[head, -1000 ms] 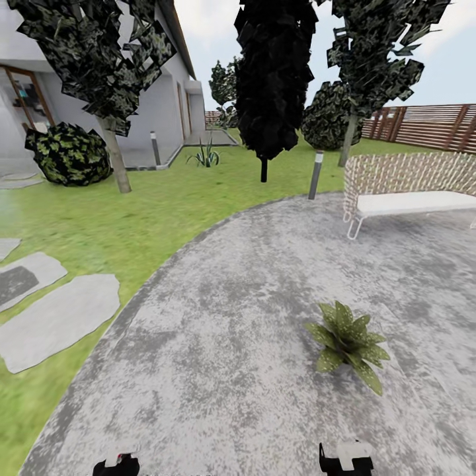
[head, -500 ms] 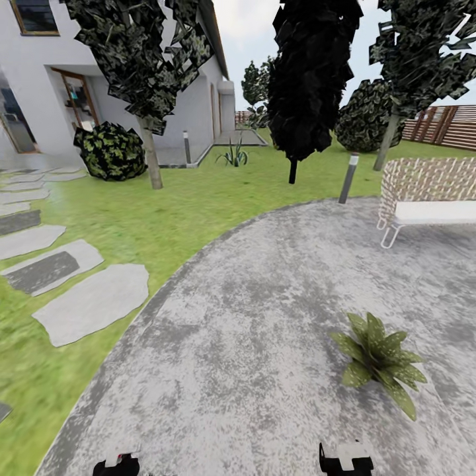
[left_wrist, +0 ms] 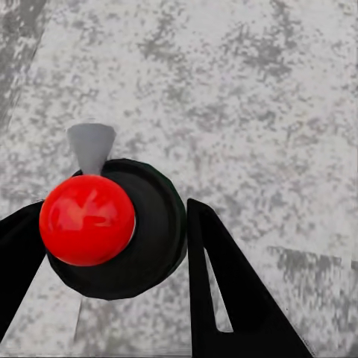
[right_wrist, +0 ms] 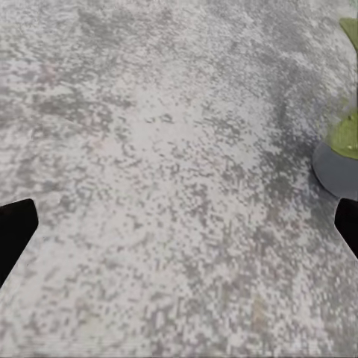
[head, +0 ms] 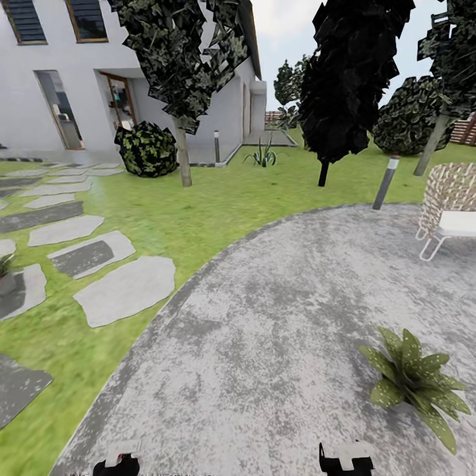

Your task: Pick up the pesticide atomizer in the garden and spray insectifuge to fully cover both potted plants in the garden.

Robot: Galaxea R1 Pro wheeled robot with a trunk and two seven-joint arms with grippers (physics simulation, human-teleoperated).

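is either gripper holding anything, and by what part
The left gripper grips the atomizer by its dark-green body's sides; the right gripper holds nothing.

Head camera: high, facing forward and down across patio [head: 277, 317] toward the far house [head: 66, 99]. Both wrist cameras: close above the same patio [left_wrist: 246, 97], facing down; right shares the near-right potted plant [head: 413, 380].

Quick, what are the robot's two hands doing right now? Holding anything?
Left gripper: jaws shut around a dark bottle with a red cap.
Right gripper: jaws wide open, empty, over the grey patio.
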